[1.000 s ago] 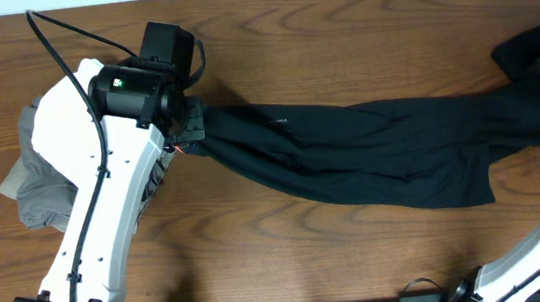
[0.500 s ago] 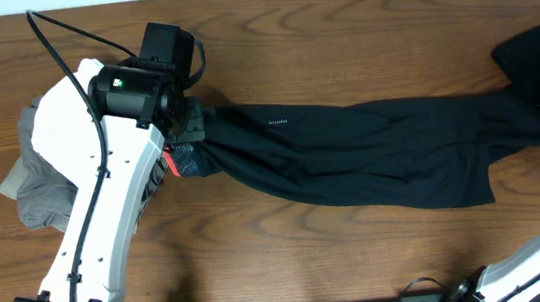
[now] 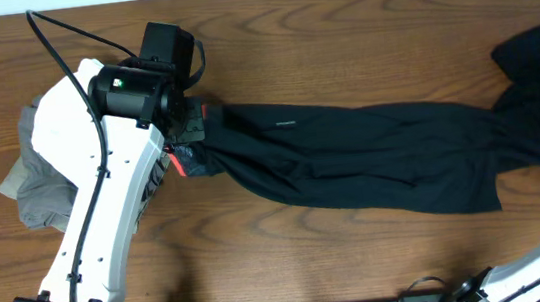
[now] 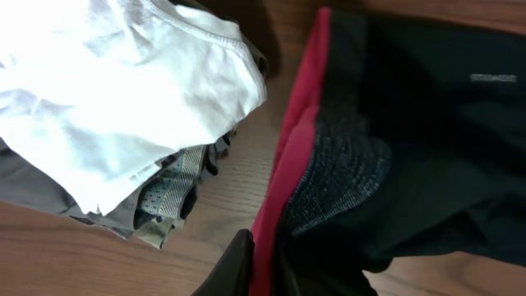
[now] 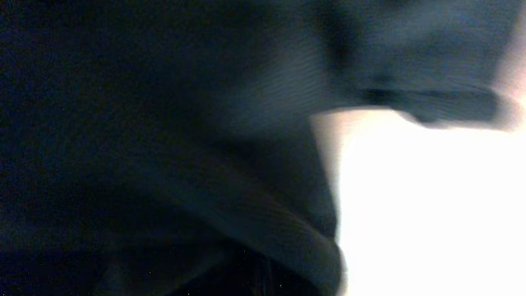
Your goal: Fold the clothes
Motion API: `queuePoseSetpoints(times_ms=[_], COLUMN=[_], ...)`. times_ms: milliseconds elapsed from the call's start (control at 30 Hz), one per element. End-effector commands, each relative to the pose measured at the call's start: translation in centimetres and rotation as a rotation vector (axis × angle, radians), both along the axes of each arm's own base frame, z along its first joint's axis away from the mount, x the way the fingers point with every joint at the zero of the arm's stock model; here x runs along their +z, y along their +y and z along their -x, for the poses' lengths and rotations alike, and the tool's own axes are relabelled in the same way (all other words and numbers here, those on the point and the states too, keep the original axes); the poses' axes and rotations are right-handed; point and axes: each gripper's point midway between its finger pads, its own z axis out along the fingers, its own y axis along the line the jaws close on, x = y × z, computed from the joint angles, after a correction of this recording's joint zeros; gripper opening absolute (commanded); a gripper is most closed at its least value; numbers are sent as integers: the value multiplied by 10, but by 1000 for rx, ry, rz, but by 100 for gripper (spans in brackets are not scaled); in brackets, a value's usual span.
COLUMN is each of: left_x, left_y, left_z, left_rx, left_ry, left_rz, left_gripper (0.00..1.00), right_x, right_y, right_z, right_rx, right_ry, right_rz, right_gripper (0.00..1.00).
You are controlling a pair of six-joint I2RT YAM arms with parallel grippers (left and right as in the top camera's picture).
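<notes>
My left gripper (image 3: 190, 129) sits left of centre in the overhead view, clamped on the waistband (image 4: 337, 181) of the trousers (image 3: 371, 150); the left wrist view shows the grey band and its red lining (image 4: 296, 140) pinched at the bottom edge of the frame. I hold that end because the waist is the firm edge to anchor a fold.

The trousers lie stretched in a long dark strip across the table (image 3: 337, 23), from my left gripper out to the right edge of the frame; the leg ends (image 3: 536, 53) bunch up in the upper right corner. They are laid out long so that, as I judge it, one end can be carried over the other.

My right gripper is out of the overhead view; its jaws are closed, and the right wrist view is filled with blurred black cloth right up against it. I take it to have the leg end, but I cannot make out cloth between the jaws.

A pile of other clothes (image 3: 38, 195) lies at the left under my arm, a white garment (image 4: 107, 99) on top; it is apart from the trousers, so it should not snag.
</notes>
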Motion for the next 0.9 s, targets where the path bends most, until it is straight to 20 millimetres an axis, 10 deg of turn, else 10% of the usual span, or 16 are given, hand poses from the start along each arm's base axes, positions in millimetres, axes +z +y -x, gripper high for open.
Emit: queuePoseSetpoints(times_ms=[0, 300, 700, 867], left_x=[6, 6, 39, 60], left_y=[5, 5, -3, -35], left_z=[-3, -4, -13, -12], left_rx=[3, 4, -11, -81], left_ry=[-17, -24, -107, -136], left_rz=[-17, -15, 35, 206], left_gripper=[11, 12, 40, 48], right_x=[37, 149, 129, 102], right_y=[-59, -93, 37, 113], right_z=[37, 5, -56, -78], right_rx=[-149, -115, 253, 415], right_ry=[36, -283, -240, -147], right_rz=[125, 143, -172, -283], right_gripper=[1, 2, 64, 72])
